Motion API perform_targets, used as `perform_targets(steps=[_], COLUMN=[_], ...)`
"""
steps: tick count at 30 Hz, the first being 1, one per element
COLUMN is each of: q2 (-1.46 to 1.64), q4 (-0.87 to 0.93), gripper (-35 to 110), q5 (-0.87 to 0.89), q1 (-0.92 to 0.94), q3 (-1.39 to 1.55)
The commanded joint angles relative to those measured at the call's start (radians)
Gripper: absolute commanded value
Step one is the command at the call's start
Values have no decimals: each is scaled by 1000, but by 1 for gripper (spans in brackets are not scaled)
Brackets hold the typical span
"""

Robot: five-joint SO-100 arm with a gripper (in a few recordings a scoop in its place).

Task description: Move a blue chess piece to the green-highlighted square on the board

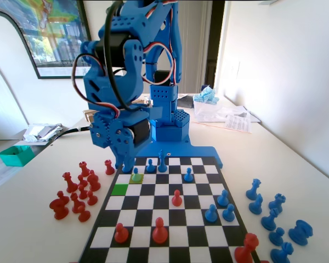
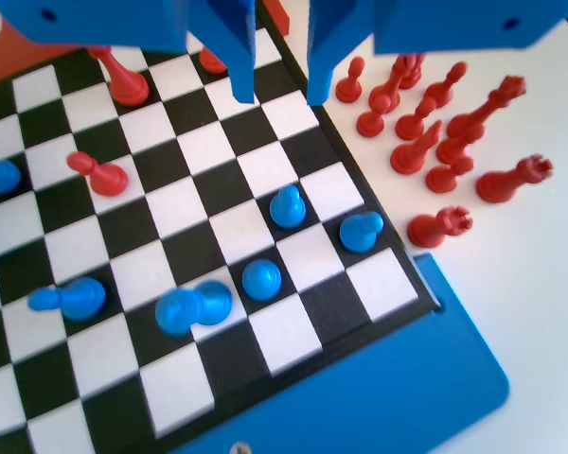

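In the fixed view, a small blue pawn (image 1: 135, 174) stands on the pale yellow-green square near the board's (image 1: 170, 241) far left corner. The bright green square (image 1: 119, 189) lies one row nearer the camera and one column left, with nothing on it. My gripper (image 1: 126, 160) hangs low over that far left corner, just behind the pawn. In the wrist view the gripper (image 2: 280, 93) is open, its jaws apart with nothing between them. The same pawn (image 2: 287, 206) stands below them on a black square, apart from both fingers.
More blue pieces stand close by: a pawn (image 2: 362, 231) at the board's right edge, another pawn (image 2: 261, 278), and a taller piece (image 2: 191, 306). Red pawns (image 1: 176, 198) stand on the board. Captured red pieces (image 1: 77, 194) cluster to its left and blue ones (image 1: 271, 216) to its right.
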Motion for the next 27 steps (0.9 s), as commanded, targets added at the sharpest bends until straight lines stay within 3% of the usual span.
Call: perform_targets(steps=[1, 27], q2=[91, 87], q4=[-32, -239], gripper=[10, 11], q5=[2, -34], q1=[3, 5], q3=[38, 255])
